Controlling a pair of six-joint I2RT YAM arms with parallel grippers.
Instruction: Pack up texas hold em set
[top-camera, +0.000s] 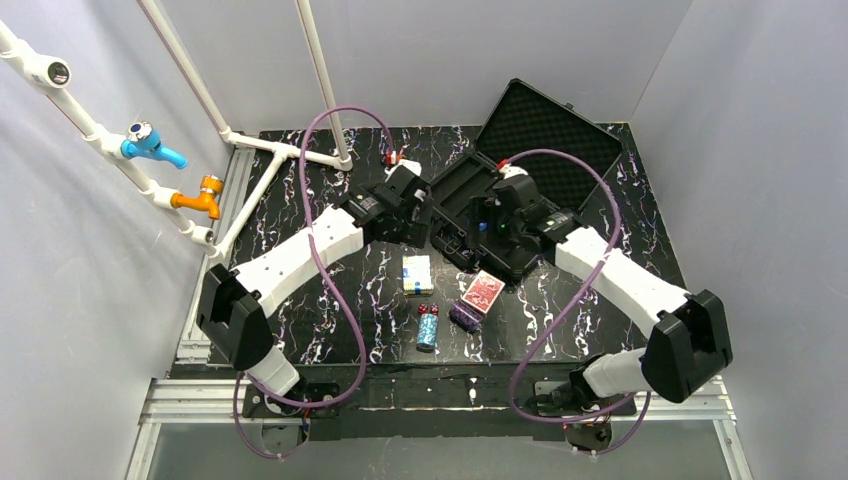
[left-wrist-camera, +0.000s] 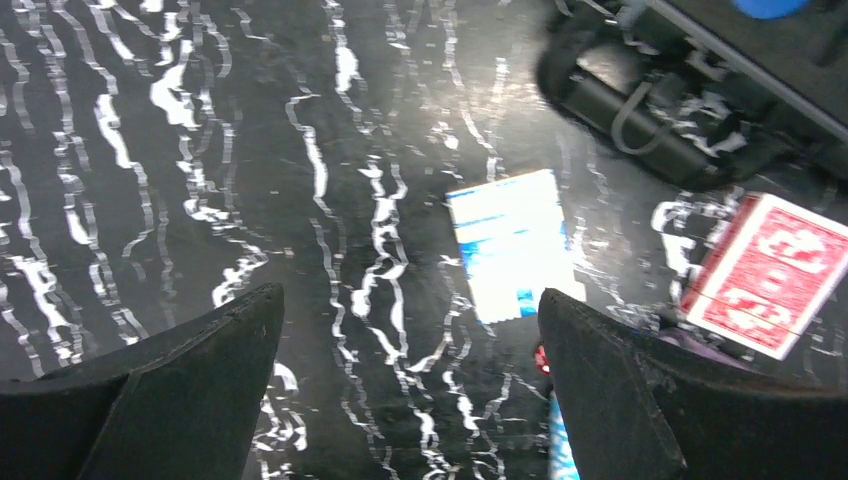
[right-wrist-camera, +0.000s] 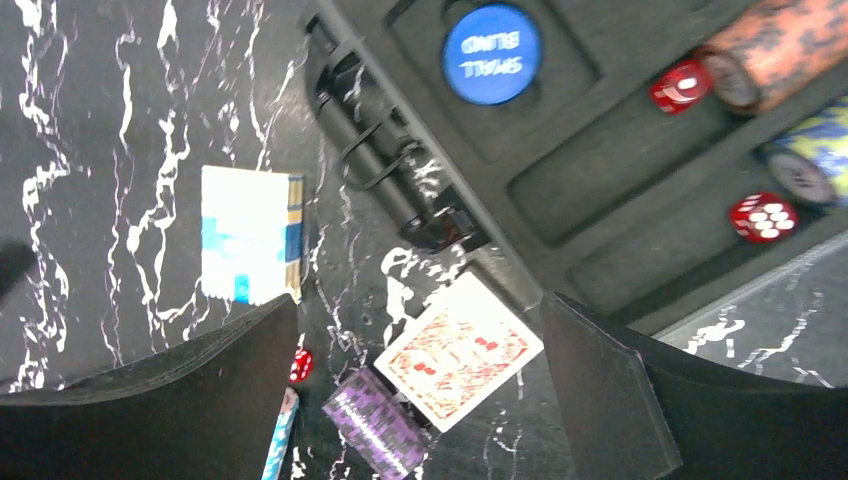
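The black case (top-camera: 470, 215) stands open at the back right, its foam lid (top-camera: 550, 125) tilted up. Its tray (right-wrist-camera: 600, 150) holds a blue disc (right-wrist-camera: 491, 40), an orange chip stack (right-wrist-camera: 790, 45), a yellow-blue chip stack (right-wrist-camera: 815, 165) and two red dice (right-wrist-camera: 764, 217). On the table in front lie a blue card deck (top-camera: 417, 273), a red card deck (top-camera: 484, 292), purple chips (top-camera: 464, 317), a blue chip stack (top-camera: 428, 330) and red dice (top-camera: 428, 309). My left gripper (left-wrist-camera: 410, 295) hangs open over bare table beside the blue deck (left-wrist-camera: 515, 245). My right gripper (right-wrist-camera: 420, 300) hangs open above the red deck (right-wrist-camera: 458, 352) and purple chips (right-wrist-camera: 375, 422), at the case's front edge.
A white pipe frame (top-camera: 270, 145) with a blue tap (top-camera: 152, 145) and an orange tap (top-camera: 200, 195) stands at the back left. Grey walls close in the black marbled table (top-camera: 300, 330). The case handle (left-wrist-camera: 650, 105) juts toward the decks.
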